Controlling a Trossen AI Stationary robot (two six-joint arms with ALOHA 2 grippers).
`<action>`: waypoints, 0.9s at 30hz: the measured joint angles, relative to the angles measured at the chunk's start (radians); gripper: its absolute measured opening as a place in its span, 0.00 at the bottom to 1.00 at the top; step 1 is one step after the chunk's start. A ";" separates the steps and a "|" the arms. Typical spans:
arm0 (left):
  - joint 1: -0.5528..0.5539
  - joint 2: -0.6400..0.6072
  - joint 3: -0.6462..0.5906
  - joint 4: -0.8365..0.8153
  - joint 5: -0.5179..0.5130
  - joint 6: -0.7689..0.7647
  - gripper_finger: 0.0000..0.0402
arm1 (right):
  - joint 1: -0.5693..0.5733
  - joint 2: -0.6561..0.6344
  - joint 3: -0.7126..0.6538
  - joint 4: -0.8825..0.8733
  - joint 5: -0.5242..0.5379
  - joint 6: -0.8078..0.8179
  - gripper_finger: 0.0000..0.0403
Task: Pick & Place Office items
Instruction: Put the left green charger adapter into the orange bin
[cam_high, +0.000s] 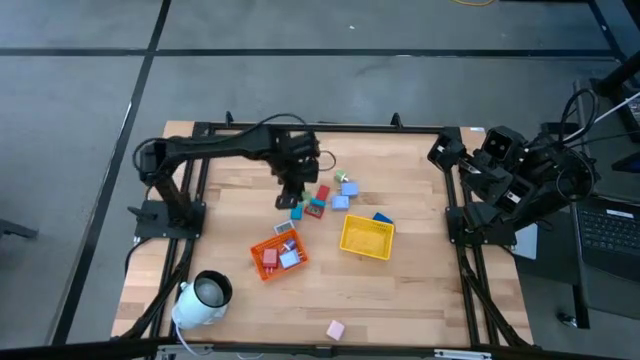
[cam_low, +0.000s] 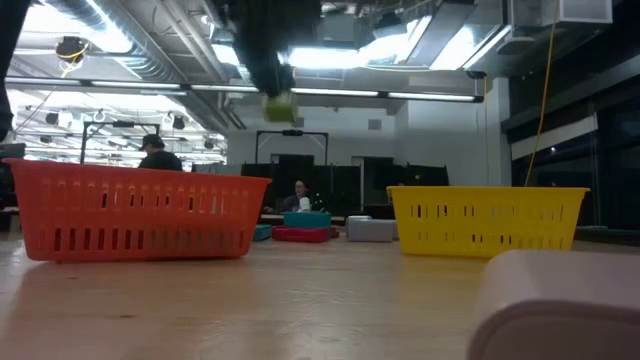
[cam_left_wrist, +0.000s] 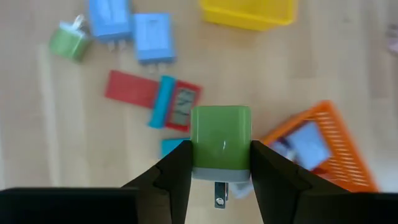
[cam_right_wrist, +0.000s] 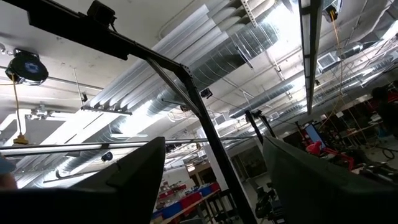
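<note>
1. I have the left gripper (cam_left_wrist: 221, 171) closed on a green block (cam_left_wrist: 221, 144). It hangs above the table (cam_high: 420, 290), over the loose items just behind the orange tray (cam_high: 262, 247).
2. In the left wrist view the block sits between the 2 fingers (cam_left_wrist: 177, 171), 1 pressed on each side. Its green end faces away from the wrist, and a grey base with a small metal prong (cam_left_wrist: 219, 194) points back toward the wrist.
3. The block looks nearly square, so I cannot pick a long axis for it.
4. In the low view I see the block as a small green shape (cam_low: 278, 106) held well above the table, higher than both tray rims.
5. Below the gripper lie a red piece (cam_left_wrist: 152, 94) with a teal bar (cam_left_wrist: 161, 102) across it, 2 light blue blocks (cam_left_wrist: 134, 28) side by side, and a 2nd green piece (cam_left_wrist: 68, 43) beside them.
6. The orange tray already holds a few pieces, 1 of them pale blue (cam_high: 289, 259).
7. The yellow tray (cam_high: 366, 238) sits to the right of the orange one, with a dark blue piece (cam_high: 383, 216) touching its far edge.
8. A pink block (cam_high: 335, 329) lies alone near the front edge, and a white cylinder (cam_high: 203, 297) sits at the front left.
9. The right gripper (cam_high: 440, 152) is parked at the table's right edge, off the work area, jaws open and holding nothing.
</note>
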 joint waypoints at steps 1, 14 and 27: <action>-0.024 -0.010 0.000 -0.006 -0.004 -0.023 0.33 | 0.001 0.000 0.000 0.000 0.000 0.000 0.69; -0.356 -0.044 0.000 -0.089 -0.213 -0.326 0.33 | 0.059 0.000 0.000 0.001 0.055 -0.008 0.69; -0.590 -0.088 -0.257 0.067 -0.347 -0.787 0.33 | 0.069 0.004 0.000 0.016 0.060 0.015 0.69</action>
